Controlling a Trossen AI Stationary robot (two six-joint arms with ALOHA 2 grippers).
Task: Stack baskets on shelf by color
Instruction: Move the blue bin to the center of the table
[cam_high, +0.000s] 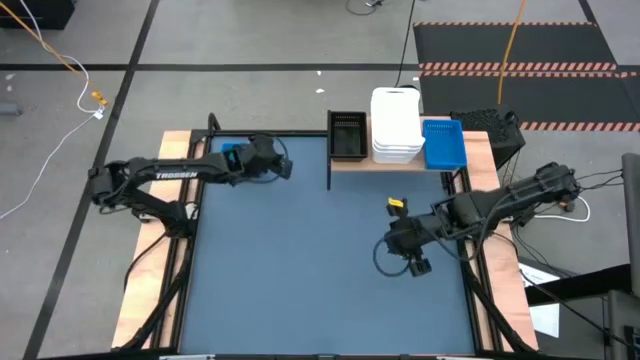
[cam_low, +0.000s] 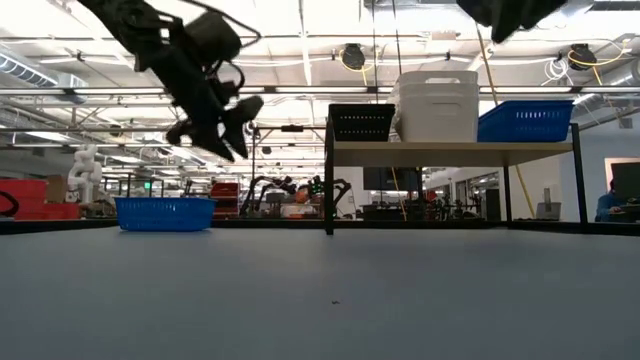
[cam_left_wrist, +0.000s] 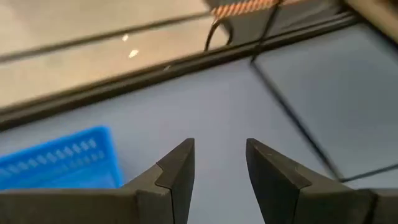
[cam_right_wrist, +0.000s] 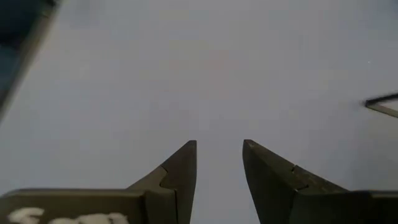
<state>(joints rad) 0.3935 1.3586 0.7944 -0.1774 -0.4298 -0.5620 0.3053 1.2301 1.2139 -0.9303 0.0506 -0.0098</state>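
Note:
The wooden shelf (cam_high: 400, 162) at the table's far edge carries a black basket (cam_high: 347, 135), a stack of white baskets (cam_high: 396, 125) and, at its right end, blue basket work (cam_high: 443, 143). One more blue basket (cam_low: 165, 212) rests flat on the tabletop near the far left corner. My left gripper (cam_high: 283, 166) hangs open in the air just right of that basket (cam_left_wrist: 59, 162). My right gripper (cam_high: 415, 262) is open above bare tabletop on the right side, nearer than the shelf. In the low view the left gripper (cam_low: 215, 125) hangs above the basket.
The dark blue-grey tabletop (cam_high: 300, 260) spreads between the arms. The shelf's black legs (cam_low: 328, 175) stand on the table's far part. A small yellow and black object (cam_high: 396, 204) is fixed to the right arm. Cables and a striped mat lie on the floor beyond.

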